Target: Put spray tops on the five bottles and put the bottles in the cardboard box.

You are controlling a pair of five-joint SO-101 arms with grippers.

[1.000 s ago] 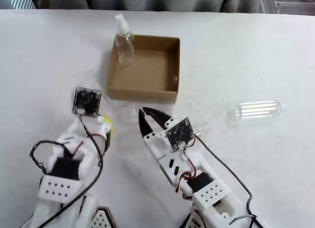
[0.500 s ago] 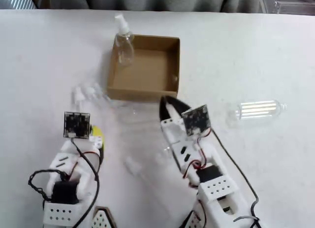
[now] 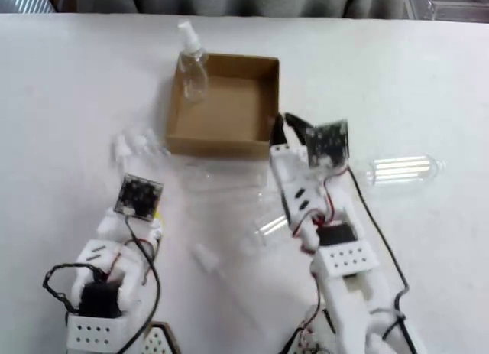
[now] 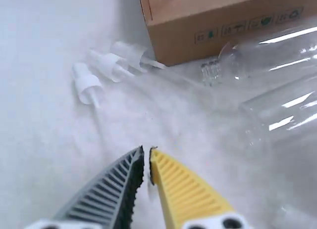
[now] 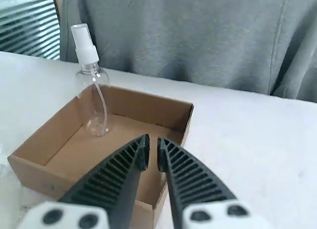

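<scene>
The cardboard box (image 3: 222, 138) sits mid-table; one clear bottle with a white spray top (image 3: 192, 66) stands in its far left corner, also seen in the right wrist view as bottle (image 5: 92, 85) inside box (image 5: 29, 162). My right gripper (image 3: 279, 129) is shut and empty at the box's near right corner, fingertips (image 5: 143, 146) above its rim. My left gripper (image 4: 147, 153) is shut and empty, low over the table, short of three loose spray tops (image 4: 106, 67), which lie left of the box (image 3: 130, 144). Uncapped clear bottles (image 4: 267, 56) lie in front of the box.
Another uncapped bottle (image 3: 403, 170) lies far right on the white table. One more bottle (image 3: 264, 227) lies beside the right arm, and a loose spray top (image 3: 205, 256) lies between the arms. A grey curtain hangs behind the far table edge.
My right arm swung right and forward from the table's middle to the box's near right corner, and its fingers came together. My left arm drew back, uncovering the spray tops.
</scene>
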